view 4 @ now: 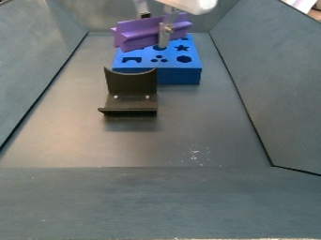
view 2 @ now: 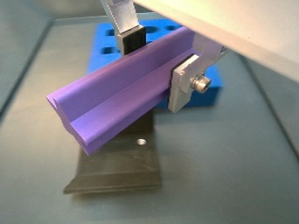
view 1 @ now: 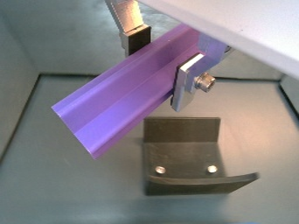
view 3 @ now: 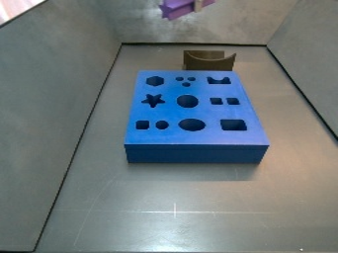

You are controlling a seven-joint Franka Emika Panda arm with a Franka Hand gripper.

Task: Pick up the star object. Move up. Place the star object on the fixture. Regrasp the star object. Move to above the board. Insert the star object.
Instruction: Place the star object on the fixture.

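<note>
Purple star object sits clamped in the pincer, silver fingers pressing both long faces, peg lying roughly horizontal in the air. We see the same grip in a wrist view, with pincer closed on it. In both wrist views the peg hangs over the fixture, clear of it, not touching. In a side view the peg is held at 12 o'clock of the fixture, above it, board behind at 1 o'clock. In a side view we see peg at frame top, above fixture; blue board lies mid-bench.
</note>
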